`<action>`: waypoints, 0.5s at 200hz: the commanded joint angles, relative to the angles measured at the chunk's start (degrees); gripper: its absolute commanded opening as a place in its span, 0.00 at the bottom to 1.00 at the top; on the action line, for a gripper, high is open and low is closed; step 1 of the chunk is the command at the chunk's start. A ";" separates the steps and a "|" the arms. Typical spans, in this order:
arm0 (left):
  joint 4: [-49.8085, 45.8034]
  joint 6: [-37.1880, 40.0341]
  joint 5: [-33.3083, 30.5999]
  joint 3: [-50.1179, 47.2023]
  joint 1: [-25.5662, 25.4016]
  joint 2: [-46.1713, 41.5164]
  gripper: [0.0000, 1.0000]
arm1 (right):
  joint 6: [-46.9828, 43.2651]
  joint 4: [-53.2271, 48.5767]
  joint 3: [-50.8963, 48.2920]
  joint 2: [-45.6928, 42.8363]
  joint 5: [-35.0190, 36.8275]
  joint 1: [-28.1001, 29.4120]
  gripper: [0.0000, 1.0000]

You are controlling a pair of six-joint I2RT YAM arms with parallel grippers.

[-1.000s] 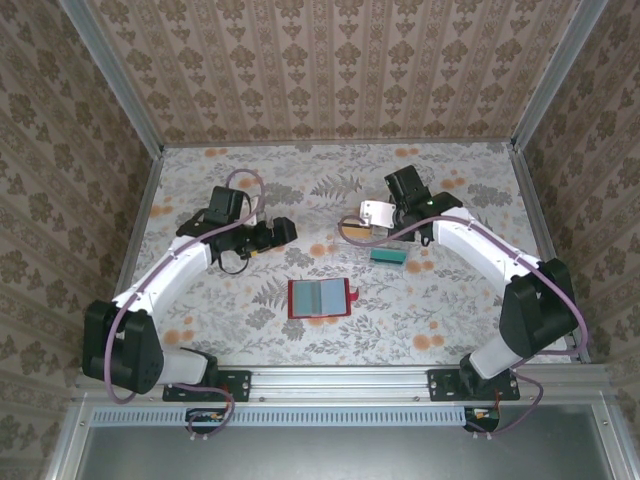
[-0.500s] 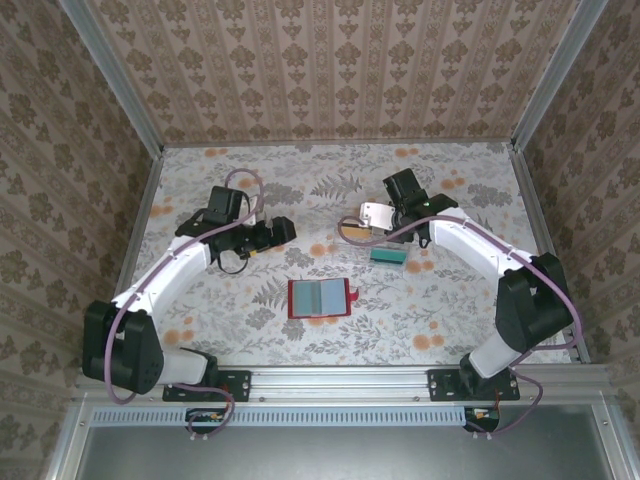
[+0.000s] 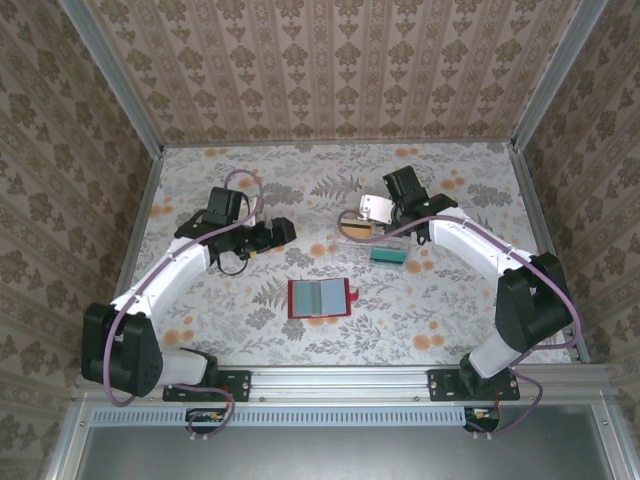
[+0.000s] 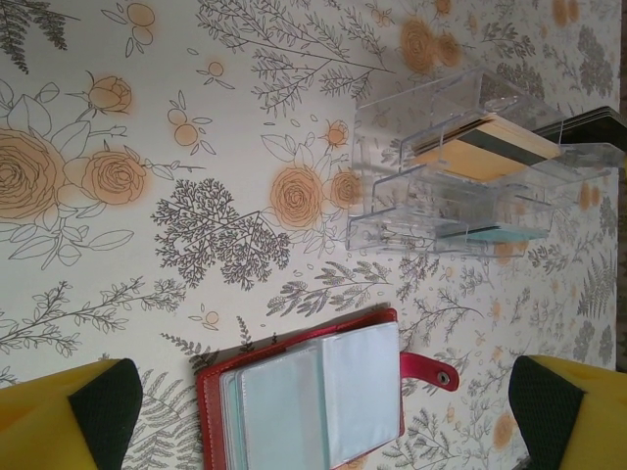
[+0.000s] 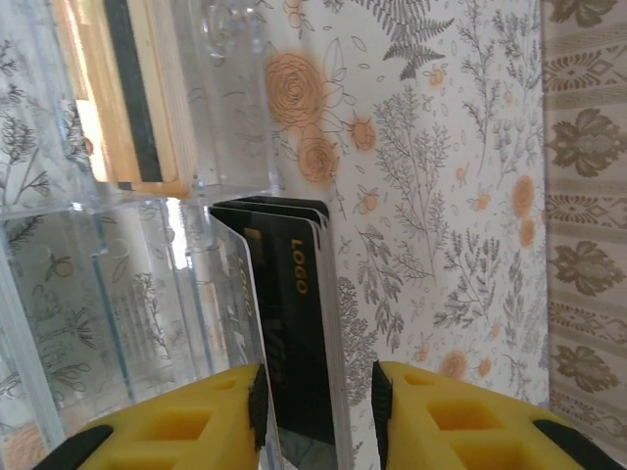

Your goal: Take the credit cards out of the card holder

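Note:
The red card holder lies open on the floral table, its pale clear sleeves up and its tab to the right. My left gripper hovers behind and to the left of it, open wide, touching nothing. A clear acrylic tray holds the credit cards: a tan-gold card, a teal card and black cards standing on edge in its end slot. My right gripper is open around the black cards, with a gap at its right pad.
Patterned walls close in the table on three sides, and the right wall is well away from the tray. Bare floral tabletop lies to the right of the card holder and at the far left.
My right gripper's jaws have parted from the black cards, which stay in the tray slot. The left arm and the card holder have not moved.

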 commanded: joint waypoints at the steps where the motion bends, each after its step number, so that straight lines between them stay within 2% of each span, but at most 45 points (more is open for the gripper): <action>1: 0.32 0.51 0.74 -0.71 0.43 -1.54 1.00 | 0.98 2.03 -0.31 1.22 2.15 -0.29 0.37; 100: -0.31 0.71 0.64 -1.55 0.56 -2.77 1.00 | 3.86 5.29 1.00 3.16 5.10 -0.45 0.42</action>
